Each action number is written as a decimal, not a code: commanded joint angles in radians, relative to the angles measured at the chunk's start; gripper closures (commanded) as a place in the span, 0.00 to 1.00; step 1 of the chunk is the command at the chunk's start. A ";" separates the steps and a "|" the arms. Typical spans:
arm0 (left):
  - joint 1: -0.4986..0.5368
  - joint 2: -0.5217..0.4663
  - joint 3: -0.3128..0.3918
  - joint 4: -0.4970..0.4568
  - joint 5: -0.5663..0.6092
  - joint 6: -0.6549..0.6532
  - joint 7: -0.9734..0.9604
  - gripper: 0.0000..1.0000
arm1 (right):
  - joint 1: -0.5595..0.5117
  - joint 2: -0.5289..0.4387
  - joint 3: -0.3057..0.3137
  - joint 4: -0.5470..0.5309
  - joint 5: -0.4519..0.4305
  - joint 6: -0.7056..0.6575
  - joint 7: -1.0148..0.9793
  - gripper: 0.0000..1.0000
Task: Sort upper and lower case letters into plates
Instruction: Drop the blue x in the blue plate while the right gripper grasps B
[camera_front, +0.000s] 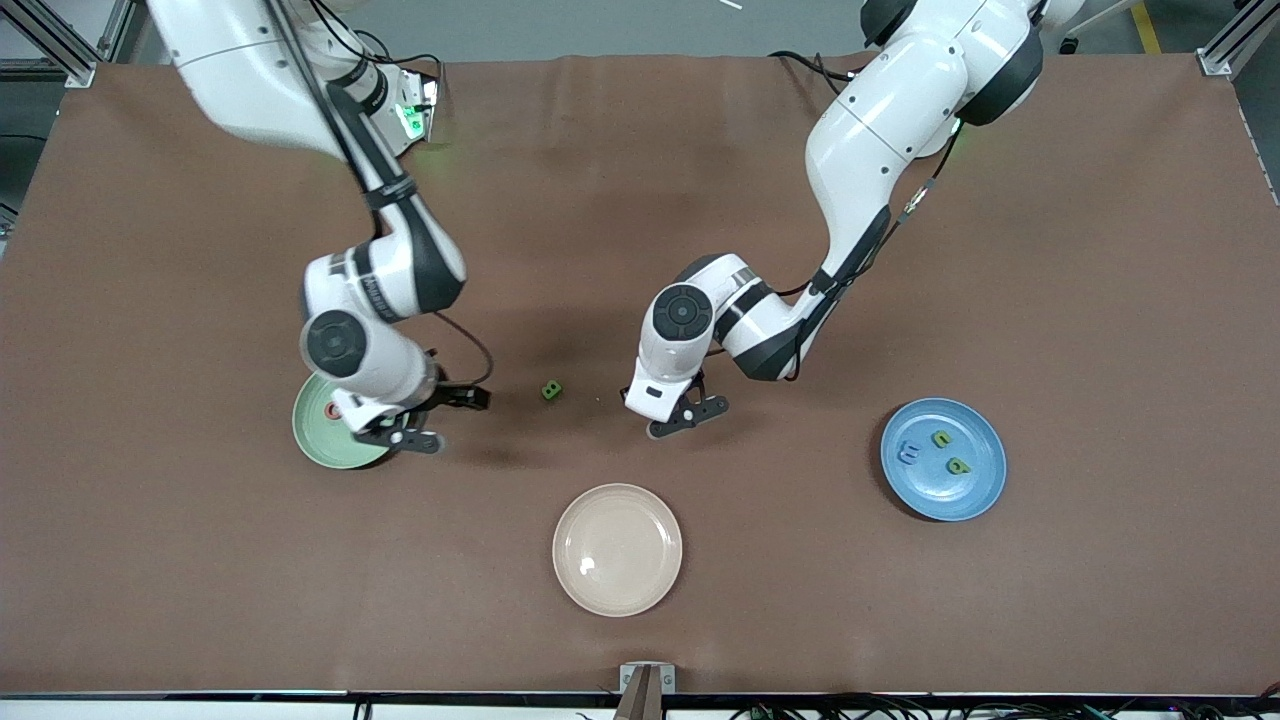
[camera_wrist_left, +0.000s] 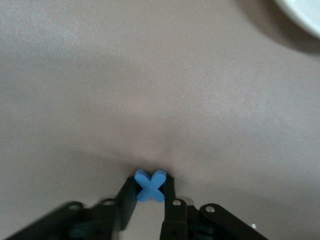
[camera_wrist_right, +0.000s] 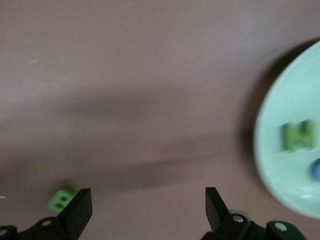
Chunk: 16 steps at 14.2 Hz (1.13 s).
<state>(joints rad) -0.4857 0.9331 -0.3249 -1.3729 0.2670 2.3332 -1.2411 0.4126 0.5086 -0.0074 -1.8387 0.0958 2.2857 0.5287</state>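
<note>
Readable glyphs: blue X toy letter (camera_wrist_left: 150, 185), green N toy letter (camera_wrist_right: 298, 136) on the pale green plate (camera_wrist_right: 272, 165); other toy letters on the blue plate.

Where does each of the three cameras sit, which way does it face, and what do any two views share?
Front view: high across the table, facing both arms, looking down on three plates.
Left wrist view: on the left arm's wrist, looking down at the left gripper shut on a blue X.
Right wrist view: on the right arm's wrist; open right gripper beside the green plate.
Shared: the loose green letter shows in front and right wrist views.
</note>
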 joint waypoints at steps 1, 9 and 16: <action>0.033 -0.009 0.013 0.012 0.024 0.003 0.011 0.97 | 0.053 0.030 -0.009 -0.008 0.001 0.069 0.112 0.00; 0.257 -0.135 -0.022 0.006 0.017 -0.265 0.374 0.99 | 0.156 0.126 -0.009 -0.005 0.001 0.233 0.338 0.25; 0.513 -0.154 -0.029 -0.006 0.011 -0.411 0.807 0.97 | 0.179 0.128 -0.009 -0.005 0.001 0.233 0.459 0.41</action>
<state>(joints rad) -0.0112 0.7911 -0.3358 -1.3547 0.2724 1.9347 -0.4900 0.5716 0.6405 -0.0085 -1.8411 0.0959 2.5168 0.9552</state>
